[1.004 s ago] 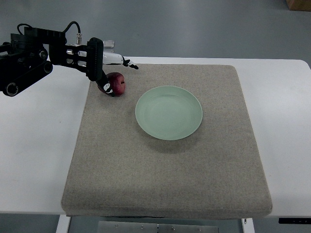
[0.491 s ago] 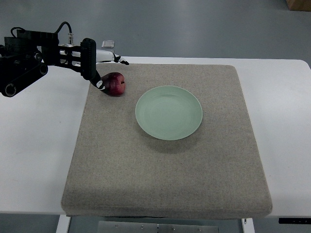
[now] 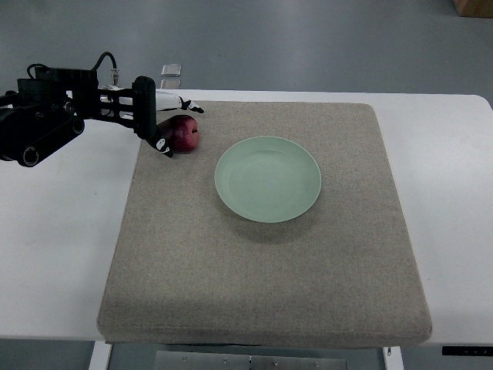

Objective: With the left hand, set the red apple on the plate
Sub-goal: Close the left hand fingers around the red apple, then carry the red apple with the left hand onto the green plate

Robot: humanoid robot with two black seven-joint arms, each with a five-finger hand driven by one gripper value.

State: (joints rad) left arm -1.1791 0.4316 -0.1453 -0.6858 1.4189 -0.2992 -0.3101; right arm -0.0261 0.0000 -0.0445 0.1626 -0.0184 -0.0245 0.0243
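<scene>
The red apple (image 3: 185, 132) sits on the far left part of the grey mat (image 3: 262, 270), touching the left robot hand (image 3: 158, 123), which reaches in from the left edge on a black jointed arm (image 3: 46, 123). The robot hand's black palm stands just left of the apple, one dark finger (image 3: 164, 146) curling under its near left side and pale fingers with dark tips (image 3: 185, 105) stretching over its far side; the fingers bracket the fruit loosely, and a firm grasp cannot be told from this view. The apple is round, dark red and glossy, still resting on the mat. To its right and slightly nearer, apart from it, lies the plate (image 3: 267, 179), a shallow round dish of smooth pale green with a low rim. The mat is a thick, felt-like square with rounded corners, coarse in weave, covering much of the white tabletop (image 3: 447, 231). The near half of the mat and its right side lie open, and bare tabletop shows along both the left and right edges.
</scene>
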